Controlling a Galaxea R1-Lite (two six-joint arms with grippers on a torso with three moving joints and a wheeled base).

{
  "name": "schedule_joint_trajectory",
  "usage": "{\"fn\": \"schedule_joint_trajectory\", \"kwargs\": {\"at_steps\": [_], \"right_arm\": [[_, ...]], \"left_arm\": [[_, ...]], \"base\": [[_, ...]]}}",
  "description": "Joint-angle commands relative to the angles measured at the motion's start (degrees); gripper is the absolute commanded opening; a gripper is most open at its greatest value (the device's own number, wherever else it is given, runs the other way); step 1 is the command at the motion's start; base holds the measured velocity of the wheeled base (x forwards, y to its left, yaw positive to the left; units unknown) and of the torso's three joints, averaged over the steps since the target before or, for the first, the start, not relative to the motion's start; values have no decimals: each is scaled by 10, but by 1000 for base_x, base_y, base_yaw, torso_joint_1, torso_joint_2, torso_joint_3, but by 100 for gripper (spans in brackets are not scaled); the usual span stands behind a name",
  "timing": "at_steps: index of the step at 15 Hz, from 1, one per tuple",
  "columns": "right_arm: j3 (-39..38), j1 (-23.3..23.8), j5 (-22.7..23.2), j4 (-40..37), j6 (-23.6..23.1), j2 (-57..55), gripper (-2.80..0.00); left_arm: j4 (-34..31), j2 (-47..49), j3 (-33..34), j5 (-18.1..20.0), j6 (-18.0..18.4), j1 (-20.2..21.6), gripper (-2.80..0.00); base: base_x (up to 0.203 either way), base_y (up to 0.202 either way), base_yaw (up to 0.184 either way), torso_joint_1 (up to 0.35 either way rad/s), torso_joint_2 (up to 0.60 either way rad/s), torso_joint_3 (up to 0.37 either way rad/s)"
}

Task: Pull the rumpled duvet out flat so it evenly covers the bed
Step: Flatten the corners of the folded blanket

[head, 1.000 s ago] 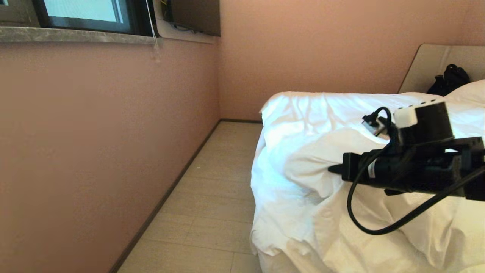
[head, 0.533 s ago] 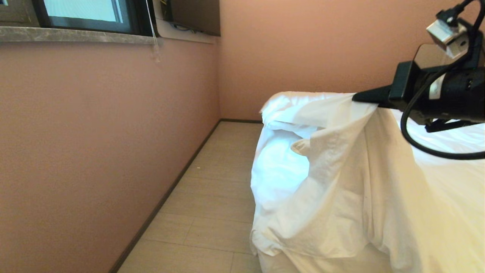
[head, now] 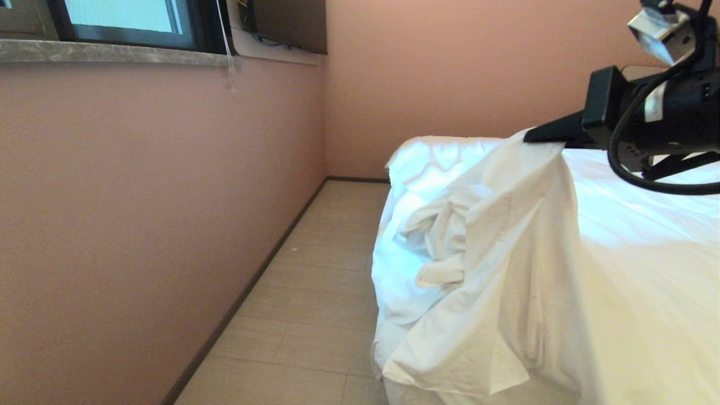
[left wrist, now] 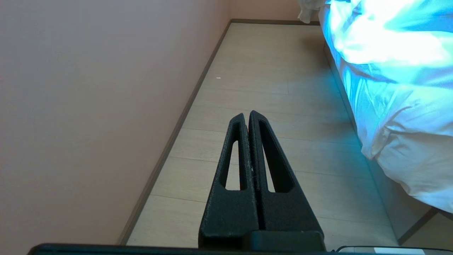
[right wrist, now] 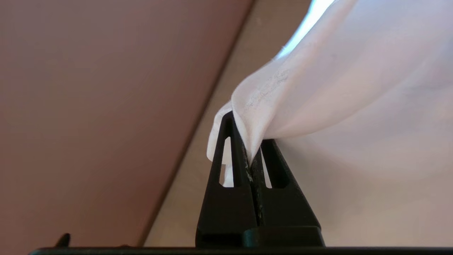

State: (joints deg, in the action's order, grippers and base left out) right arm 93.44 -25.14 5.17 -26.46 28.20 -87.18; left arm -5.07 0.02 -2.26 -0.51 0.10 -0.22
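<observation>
The white duvet (head: 506, 270) lies rumpled over the near left corner of the bed (head: 664, 236). One fold is lifted into a tent high above the mattress. My right gripper (head: 529, 136) is shut on the peak of that fold. In the right wrist view the cloth of the duvet (right wrist: 318, 88) is pinched between the fingers of the right gripper (right wrist: 247, 141) and spills away from them. My left gripper (left wrist: 247, 115) hangs shut and empty over the floor beside the bed, apart from the duvet (left wrist: 393, 88).
A pink wall (head: 140, 214) runs along the left, with a window ledge (head: 112, 52) high up. A strip of pale tiled floor (head: 315, 304) lies between that wall and the bed. A second wall closes the far end.
My right gripper has risen from low on the bedding to well above the mattress, drawing a fold of the duvet up with it. The left gripper has stayed still.
</observation>
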Motion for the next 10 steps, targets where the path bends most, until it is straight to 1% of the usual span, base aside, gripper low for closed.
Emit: {"fn": "schedule_joint_trajectory", "kwargs": {"at_steps": [1,3,7,8,10], "right_arm": [[-21,0,0,-27,6,-48,-280],[-44,-2,0,-24,9,-74,-280],[-46,-3,0,-19,11,-127,-280],[-40,-3,-1,-6,13,-135,-280],[-27,3,-4,27,32,-144,-280]], "left_arm": [[0,1,0,0,0,0,-280],[0,0,0,0,0,0,-280],[0,1,0,0,0,0,-280],[0,0,0,0,0,0,-280],[0,1,0,1,0,0,-280]], "base": [[0,0,0,0,0,0],[0,0,0,0,0,0],[0,0,0,0,0,0],[0,0,0,0,0,0],[0,0,0,0,0,0]]}}
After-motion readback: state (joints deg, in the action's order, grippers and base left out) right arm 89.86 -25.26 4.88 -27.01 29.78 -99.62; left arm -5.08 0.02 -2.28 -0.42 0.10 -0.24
